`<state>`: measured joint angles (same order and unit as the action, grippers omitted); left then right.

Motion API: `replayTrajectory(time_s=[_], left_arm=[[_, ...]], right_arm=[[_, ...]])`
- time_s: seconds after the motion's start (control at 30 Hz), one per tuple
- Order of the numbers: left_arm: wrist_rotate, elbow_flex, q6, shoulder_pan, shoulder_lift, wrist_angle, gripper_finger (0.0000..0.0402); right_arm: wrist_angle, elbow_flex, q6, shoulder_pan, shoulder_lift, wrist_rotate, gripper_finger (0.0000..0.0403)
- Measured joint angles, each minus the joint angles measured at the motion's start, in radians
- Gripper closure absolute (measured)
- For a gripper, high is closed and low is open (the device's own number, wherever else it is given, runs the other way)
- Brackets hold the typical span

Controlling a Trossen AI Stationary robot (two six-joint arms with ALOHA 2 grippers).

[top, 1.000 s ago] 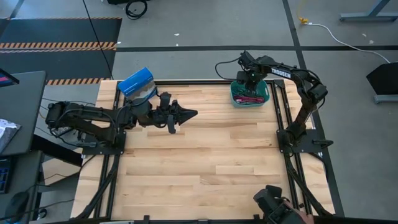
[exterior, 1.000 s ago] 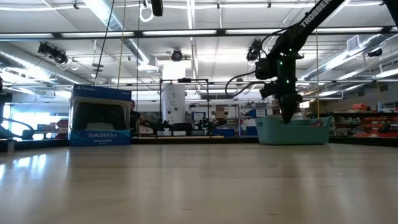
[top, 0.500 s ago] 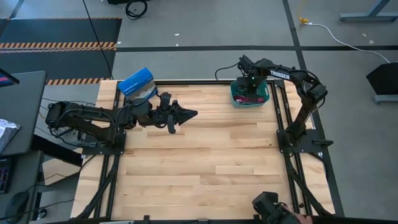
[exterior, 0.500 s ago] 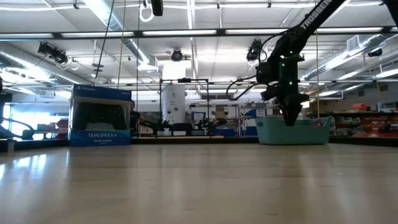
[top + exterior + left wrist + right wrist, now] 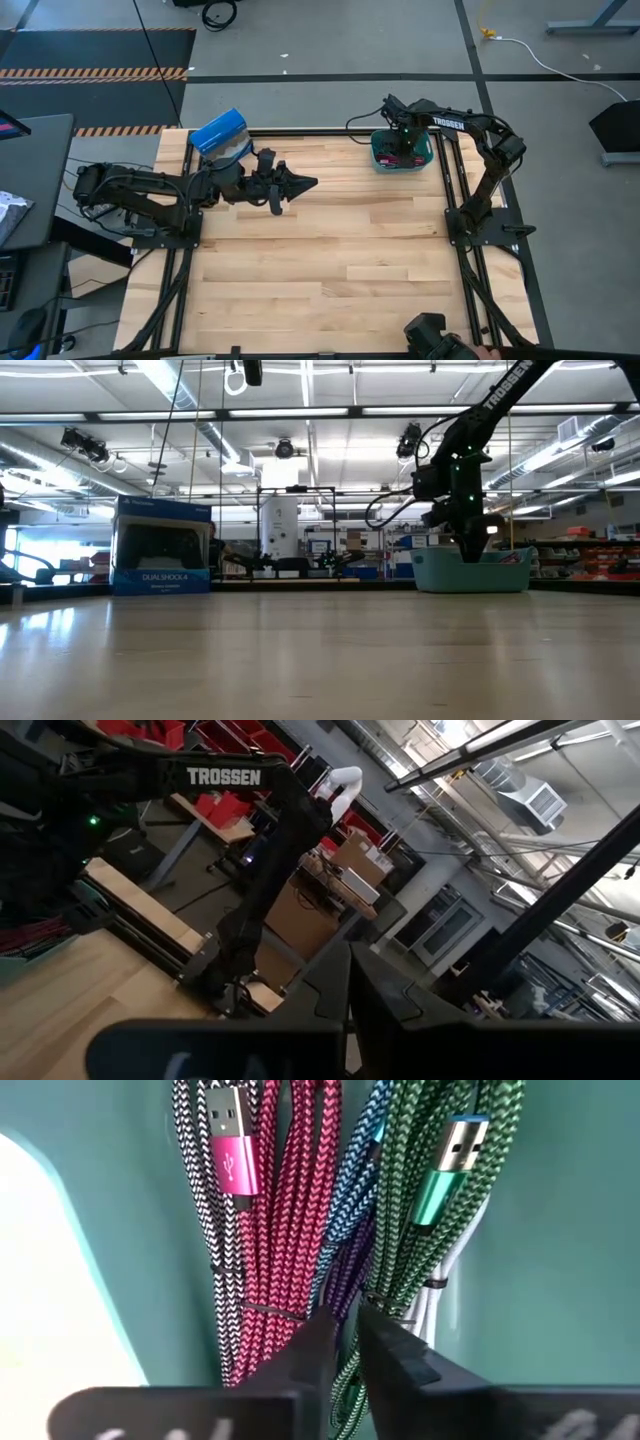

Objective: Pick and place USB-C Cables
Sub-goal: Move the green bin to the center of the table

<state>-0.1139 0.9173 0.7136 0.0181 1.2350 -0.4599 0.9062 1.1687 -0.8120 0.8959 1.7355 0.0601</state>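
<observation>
Left side of the tabletop (image 5: 320,250): left claw (image 5: 300,184) hangs idle over bare wood beside the blue box (image 5: 219,131), fingers pressed together in its own wrist view, holding nothing — well apart from the work. Moving right: the teal bin (image 5: 378,156) sits at the far right corner, and the right claw (image 5: 401,146) is down inside it, pointing at its floor. In the right wrist view the USB-C cables (image 5: 290,1230) lie as bundles on the bin floor, long axes roughly parallel and running straight away from the fingers; a pink-plugged maroon bundle to one side, a green bundle (image 5: 440,1220) with a teal plug to the other, purple and blue strands between. Right claw is narrow — only a slim gap between the 2 fingertips (image 5: 395,1345) — and nothing is gripped yet. The tips sit just above the middle of the pile, roughly at the purple bundle's tie. Judgement: right arm is the only 1 within reach; the fingers would likely need to spread across a bundle's width, crosswise to its long axis, before descending.
</observation>
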Motion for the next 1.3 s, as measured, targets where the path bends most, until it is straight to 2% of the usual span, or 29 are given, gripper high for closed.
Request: replayTrajectory(time_s=[0.17, 0.33, 0.6, 0.8, 0.9, 1.1, 1.3], left_arm=[[0.007, 0.0, 0.008, 0.0, 0.0, 0.0, 0.0386], [0.007, 0.0, 0.008, 0.002, 0.0, 0.0, 0.0386], [0.007, 0.0, 0.007, 0.002, 0.0, 0.0, 0.0386], [0.007, 0.0, 0.006, 0.001, 0.0, 0.0, 0.0386], [0.007, 0.0, -0.005, 0.001, 0.0, 0.0, 0.0386], [0.007, 0.0, -0.03, 0.001, 0.0, -0.001, 0.0386], [0.007, 0.0, -0.04, 0.001, 0.0, -0.001, 0.0386]], right_arm=[[0.002, 0.0, 0.018, 0.0, 0.0, -0.003, 0.0394], [0.017, 0.001, 0.099, -0.028, 0.0, -0.053, 0.0398], [0.044, 0.008, 0.189, -0.166, -0.006, -0.071, 0.0399], [0.165, 0.098, 0.286, -0.219, -0.01, -0.028, 0.0361], [0.206, 0.152, 0.329, -0.222, -0.012, -0.08, 0.0329], [0.146, 0.158, 0.277, -0.233, -0.003, -0.066, 0.0268], [0.102, 0.152, 0.278, -0.247, -0.001, -0.084, 0.0252]])
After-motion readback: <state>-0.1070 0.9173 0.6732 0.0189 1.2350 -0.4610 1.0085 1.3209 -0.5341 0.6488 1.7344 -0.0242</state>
